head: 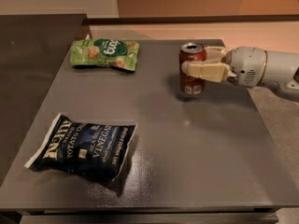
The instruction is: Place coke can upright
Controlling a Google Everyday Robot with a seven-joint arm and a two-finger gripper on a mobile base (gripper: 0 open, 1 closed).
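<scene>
The coke can, dark red with a silver top, is held upright just above the grey table, right of centre at the back. Its base looks to be still a little above the surface. My gripper reaches in from the right on a white arm. Its cream fingers straddle the can's upper half, one across the front and one behind, and are shut on it.
A green snack bag lies flat at the back left. A dark blue chip bag lies at the front left. The table's right edge runs just under the arm; a darker counter adjoins on the left.
</scene>
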